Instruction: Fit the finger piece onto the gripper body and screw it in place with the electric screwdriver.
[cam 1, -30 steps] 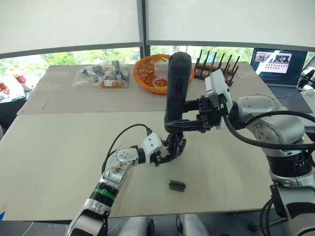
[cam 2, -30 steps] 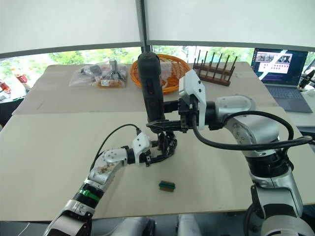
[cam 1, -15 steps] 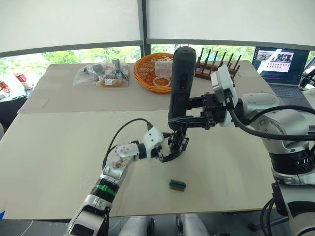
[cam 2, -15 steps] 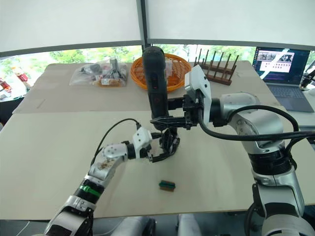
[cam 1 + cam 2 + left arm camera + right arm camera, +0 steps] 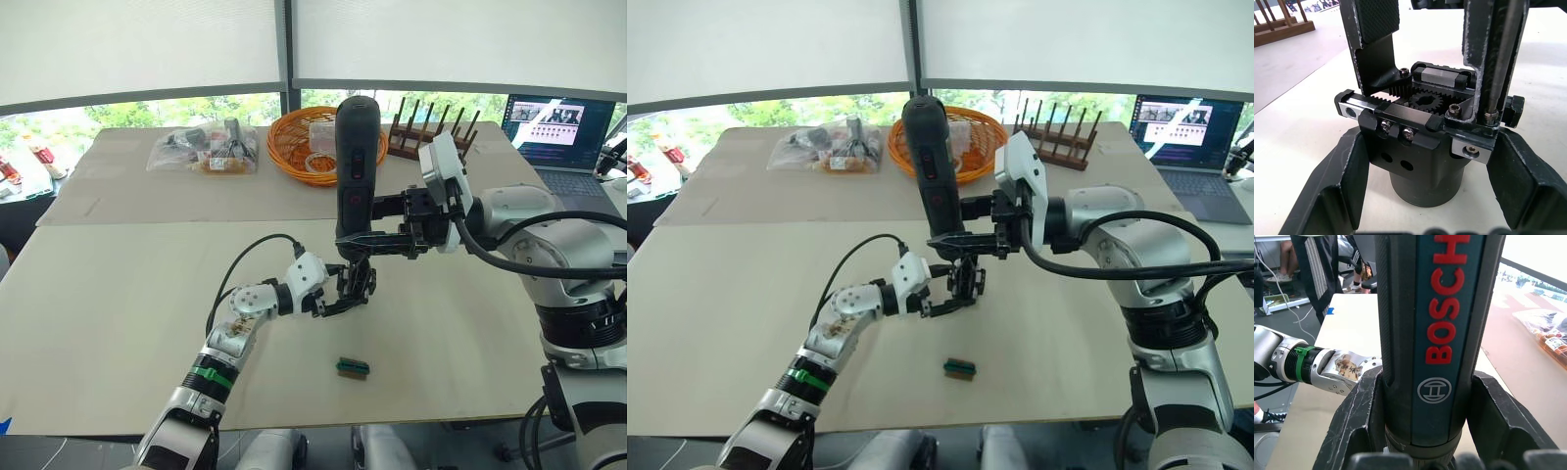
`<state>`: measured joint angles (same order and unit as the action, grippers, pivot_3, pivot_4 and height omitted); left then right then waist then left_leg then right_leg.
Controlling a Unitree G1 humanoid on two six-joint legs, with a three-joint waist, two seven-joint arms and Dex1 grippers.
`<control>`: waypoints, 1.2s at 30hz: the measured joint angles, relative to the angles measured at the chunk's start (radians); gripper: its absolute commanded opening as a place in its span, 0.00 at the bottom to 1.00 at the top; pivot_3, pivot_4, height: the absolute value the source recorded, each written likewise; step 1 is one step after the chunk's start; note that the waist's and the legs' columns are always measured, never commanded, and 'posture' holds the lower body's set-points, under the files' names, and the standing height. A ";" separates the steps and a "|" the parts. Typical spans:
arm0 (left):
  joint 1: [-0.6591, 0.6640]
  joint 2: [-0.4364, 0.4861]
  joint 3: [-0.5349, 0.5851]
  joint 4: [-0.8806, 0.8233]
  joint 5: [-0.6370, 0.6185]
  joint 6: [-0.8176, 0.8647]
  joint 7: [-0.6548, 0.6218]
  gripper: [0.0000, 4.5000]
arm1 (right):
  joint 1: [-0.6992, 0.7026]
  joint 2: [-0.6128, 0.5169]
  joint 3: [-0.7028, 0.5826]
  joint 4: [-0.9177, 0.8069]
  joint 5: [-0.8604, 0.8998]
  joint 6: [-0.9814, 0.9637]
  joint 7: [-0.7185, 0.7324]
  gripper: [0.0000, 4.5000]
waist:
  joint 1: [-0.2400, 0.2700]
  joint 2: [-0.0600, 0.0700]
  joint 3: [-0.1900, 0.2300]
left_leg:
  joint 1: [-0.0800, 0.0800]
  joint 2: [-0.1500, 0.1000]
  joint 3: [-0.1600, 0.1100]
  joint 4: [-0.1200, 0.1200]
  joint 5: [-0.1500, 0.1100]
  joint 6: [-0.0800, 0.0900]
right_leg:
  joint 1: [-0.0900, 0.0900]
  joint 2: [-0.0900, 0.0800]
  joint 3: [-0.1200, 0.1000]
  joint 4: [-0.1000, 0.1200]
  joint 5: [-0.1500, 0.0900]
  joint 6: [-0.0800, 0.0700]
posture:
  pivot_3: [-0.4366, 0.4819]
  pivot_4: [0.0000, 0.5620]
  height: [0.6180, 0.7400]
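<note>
My left gripper (image 5: 350,290) is shut on the gripper body (image 5: 1422,147), a black block with gears and toothed rails, held just above the table. Its fingers (image 5: 1344,178) clamp the body's round base from both sides. Two black wedges stand on the body. The finger piece (image 5: 1476,54) stands on the rail beside the bit, and the other finger (image 5: 1374,41) rises on the far rail. My right gripper (image 5: 377,223) is shut on the electric screwdriver (image 5: 354,166), upright, red label facing me. Its thin metal bit (image 5: 1502,58) runs down to a screw on the body's top.
A small green-and-brown block (image 5: 353,368) lies on the table nearer to me. At the back are an orange basket (image 5: 294,147), a wooden rack (image 5: 431,137), a plastic bag of items (image 5: 201,152) and a laptop (image 5: 563,132). A person's legs (image 5: 1290,257) show beyond the table.
My left gripper has carried the gripper body slightly up and to the right. The screwdriver stays over it, its top swinging a little right, then back left.
</note>
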<state>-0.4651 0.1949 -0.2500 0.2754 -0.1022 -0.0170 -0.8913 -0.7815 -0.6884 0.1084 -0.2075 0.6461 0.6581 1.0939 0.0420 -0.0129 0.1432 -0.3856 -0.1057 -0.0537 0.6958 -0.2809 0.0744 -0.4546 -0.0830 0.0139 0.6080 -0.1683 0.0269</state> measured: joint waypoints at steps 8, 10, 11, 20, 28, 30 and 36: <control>0.000 0.004 0.000 0.002 0.000 0.000 -0.001 0.65 | 0.047 0.016 0.043 -0.101 -0.049 -0.072 -0.010 0.43 | 0.001 0.000 0.000 | 0.000 0.000 0.000 0.000 0.000 0.000 | 0.000 0.000 0.000 0.000 0.000 0.000 | 0.48 0.27 1.00; -0.001 0.006 -0.001 0.003 0.001 0.000 0.000 0.65 | 0.062 0.014 0.063 -0.131 -0.070 -0.104 0.001 0.43 | 0.000 0.000 0.000 | 0.002 0.000 0.000 0.000 0.000 0.000 | 0.002 0.000 0.000 0.000 0.000 0.000 | 0.48 0.27 1.00; -0.001 0.006 -0.003 0.005 0.001 0.000 0.001 0.65 | 0.067 0.012 0.066 -0.134 -0.077 -0.114 0.004 0.43 | 0.001 0.000 0.000 | 0.004 0.000 0.000 0.000 0.000 0.000 | 0.004 0.000 -0.001 0.000 0.000 0.001 | 0.48 0.27 1.00; -0.001 0.008 -0.008 0.015 0.002 0.001 0.004 0.65 | 0.082 0.008 0.070 -0.107 -0.082 -0.131 -0.007 0.43 | 0.000 0.000 0.000 | 0.016 0.001 -0.001 -0.002 -0.002 0.002 | 0.018 0.001 -0.002 -0.006 -0.001 0.002 | 0.48 0.27 1.00; -0.001 0.008 -0.009 0.016 0.002 0.002 0.007 0.65 | 0.079 0.009 0.057 -0.068 -0.073 -0.131 -0.003 0.43 | 0.000 -0.001 -0.001 | 0.017 0.001 -0.001 -0.002 -0.002 0.002 | 0.018 0.001 -0.002 -0.006 -0.001 0.002 | 0.48 0.27 1.00; -0.001 0.008 -0.009 0.016 0.002 0.003 0.008 0.65 | 0.078 0.009 0.051 -0.055 -0.068 -0.131 -0.003 0.43 | 0.000 -0.001 -0.001 | 0.017 0.001 -0.001 -0.002 -0.002 0.002 | 0.018 0.001 -0.002 -0.006 -0.001 0.002 | 0.48 0.27 1.00; -0.001 0.009 -0.009 0.016 0.002 0.003 0.007 0.65 | 0.086 0.011 0.033 -0.036 -0.051 -0.124 -0.007 0.43 | 0.000 -0.001 -0.001 | 0.017 0.001 -0.001 -0.002 -0.002 0.002 | 0.018 0.001 -0.001 -0.006 -0.001 0.002 | 0.48 0.27 1.00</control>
<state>-0.4657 0.2039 -0.2589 0.2915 -0.1004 -0.0141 -0.8838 -0.6958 -0.6771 0.1412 -0.2433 0.5950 0.5336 1.0872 0.0418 -0.0141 0.1423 -0.3687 -0.1050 -0.0546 0.6939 -0.2832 0.0760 -0.4362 -0.0817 0.0124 0.6018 -0.1689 0.0293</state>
